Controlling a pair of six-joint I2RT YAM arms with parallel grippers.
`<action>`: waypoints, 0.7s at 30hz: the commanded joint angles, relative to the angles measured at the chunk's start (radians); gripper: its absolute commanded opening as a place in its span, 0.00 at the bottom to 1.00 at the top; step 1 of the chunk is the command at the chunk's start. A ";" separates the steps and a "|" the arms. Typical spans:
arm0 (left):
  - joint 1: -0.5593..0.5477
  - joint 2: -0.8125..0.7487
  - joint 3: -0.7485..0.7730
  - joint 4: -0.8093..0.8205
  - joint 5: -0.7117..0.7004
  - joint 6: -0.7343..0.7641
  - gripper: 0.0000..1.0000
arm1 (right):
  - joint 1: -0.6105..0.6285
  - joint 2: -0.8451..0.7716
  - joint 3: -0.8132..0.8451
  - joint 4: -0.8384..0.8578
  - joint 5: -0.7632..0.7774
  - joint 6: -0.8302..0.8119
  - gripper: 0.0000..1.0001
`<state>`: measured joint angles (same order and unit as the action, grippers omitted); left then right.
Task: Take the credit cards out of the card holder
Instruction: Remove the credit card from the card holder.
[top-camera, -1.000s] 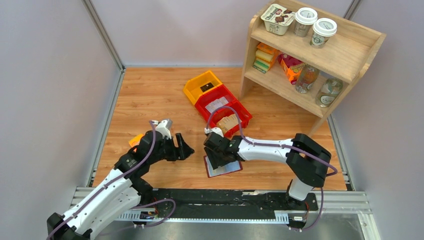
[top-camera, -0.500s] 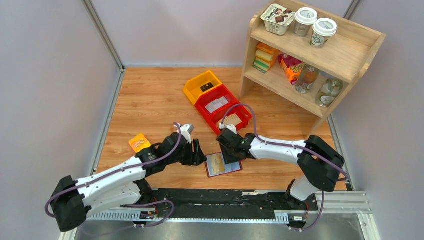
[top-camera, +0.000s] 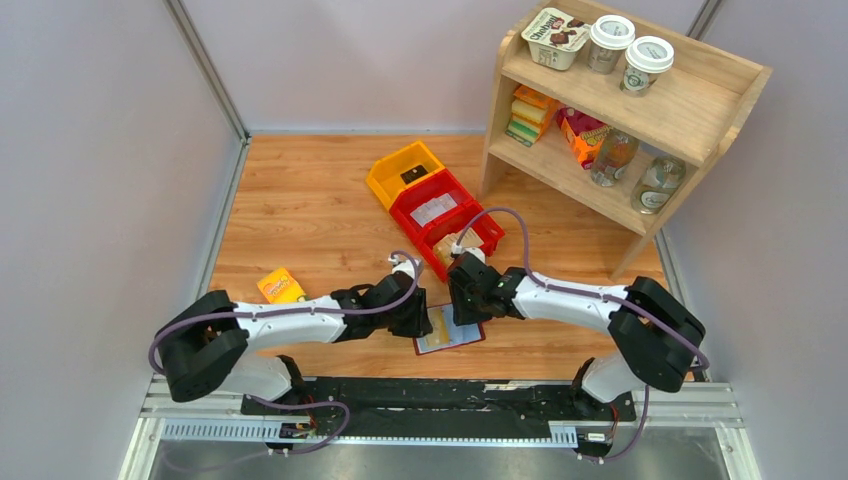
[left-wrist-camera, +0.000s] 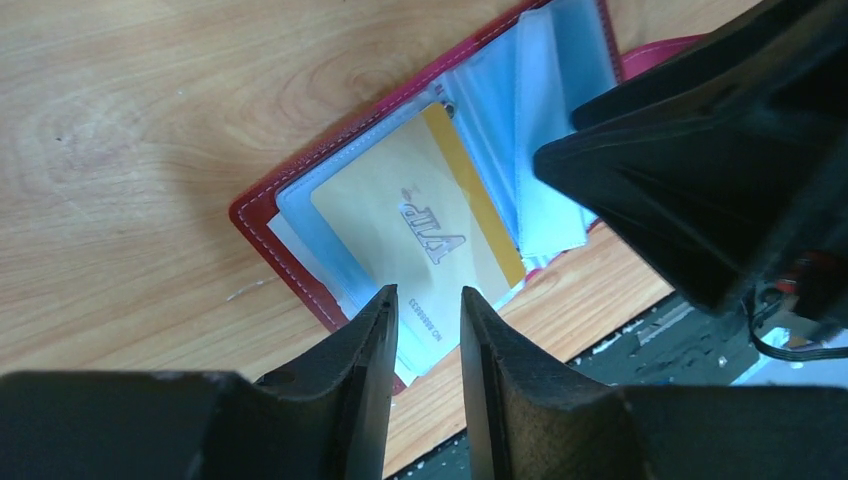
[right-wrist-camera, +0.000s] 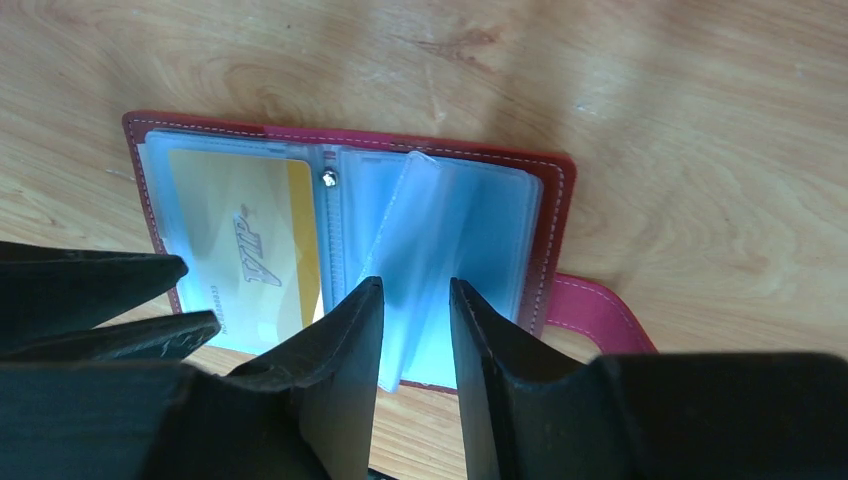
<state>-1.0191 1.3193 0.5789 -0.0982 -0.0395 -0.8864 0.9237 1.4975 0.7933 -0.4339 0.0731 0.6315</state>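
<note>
- A small maroon leather card holder (top-camera: 465, 338) lies spread open, pockets up, on the pale wooden tabletop (top-camera: 300, 200). It sits close to the near edge and just in front of a red plastic bin (top-camera: 497, 236), with both arms bent over it.
- One thin cream credit card with a yellow stripe (left-wrist-camera: 420, 225) sits flat in the half of the holder nearer the left arm. The other half shows only clear, blue-tinted plastic sleeves (right-wrist-camera: 425, 220), one leaf standing up.
- The left gripper (left-wrist-camera: 428, 305) hovers over the card's near short edge, its fingers parted by a narrow gap and gripping nothing.
- The right gripper (right-wrist-camera: 415, 290), likewise narrowly parted, straddles the raised leaf. Whether its pads touch the leaf cannot be told.
- The card looks light, stiff and slick, while the sleeves look soft and floppy. The short edge at the pocket mouth seems the best place to pinch it.
- The holder is likely light enough to slide or lift with the card, so it probably needs pinning down.
- Raised letters on the card read "VIP"; the digits beneath are too small to make out.
- A yogurt tub (top-camera: 555, 35) on the wooden shelf (top-camera: 690, 110) appears to read "Chobani".
</note>
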 joint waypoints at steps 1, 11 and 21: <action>-0.018 0.058 -0.001 0.051 -0.013 -0.066 0.35 | -0.020 -0.049 -0.012 -0.002 0.027 0.020 0.36; -0.029 0.058 -0.051 0.068 -0.028 -0.102 0.33 | -0.098 -0.189 -0.025 -0.123 0.161 0.014 0.41; -0.030 -0.031 -0.050 0.061 -0.057 -0.097 0.33 | -0.097 -0.410 -0.094 0.137 -0.126 -0.041 0.45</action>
<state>-1.0412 1.3567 0.5388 -0.0158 -0.0586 -0.9825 0.8234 1.1244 0.7464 -0.4835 0.1177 0.6102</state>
